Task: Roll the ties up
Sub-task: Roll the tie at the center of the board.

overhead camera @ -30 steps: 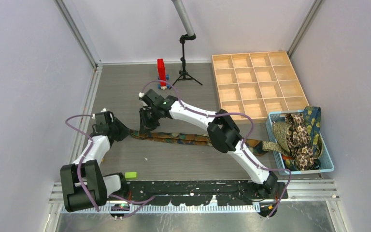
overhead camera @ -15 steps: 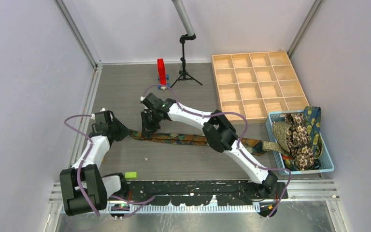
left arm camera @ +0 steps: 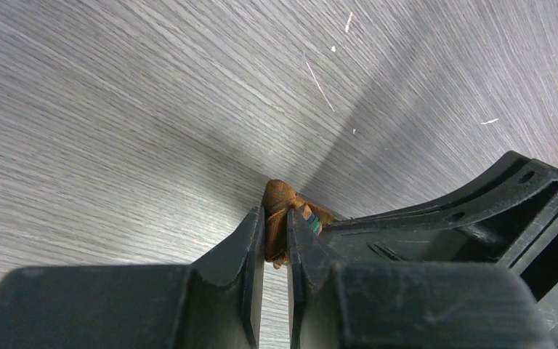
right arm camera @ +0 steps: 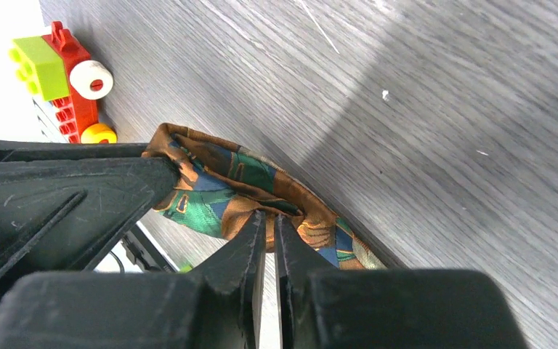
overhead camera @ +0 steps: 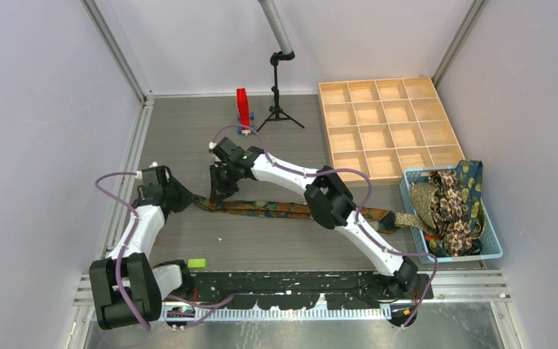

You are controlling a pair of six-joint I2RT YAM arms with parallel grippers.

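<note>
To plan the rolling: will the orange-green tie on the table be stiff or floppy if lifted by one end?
Probably floppy: the tie bunches into folds where the right gripper pinches it. Likely thin and light, since it lies flat along the table.

Here's one tie (overhead camera: 276, 208) stretched across the middle of the surface (overhead camera: 261, 247), running nine o'clock to three. The left hand (overhead camera: 190, 198) is on its nine o'clock end, the right hand (overhead camera: 219, 195) just beside it toward three. The compartment tray (overhead camera: 325, 116) sits at one o'clock. The basket (overhead camera: 472, 256) is at four, with ties (overhead camera: 450, 203) heaped inside. The toy block (overhead camera: 243, 109) and stand (overhead camera: 279, 109) are at twelve.
</note>
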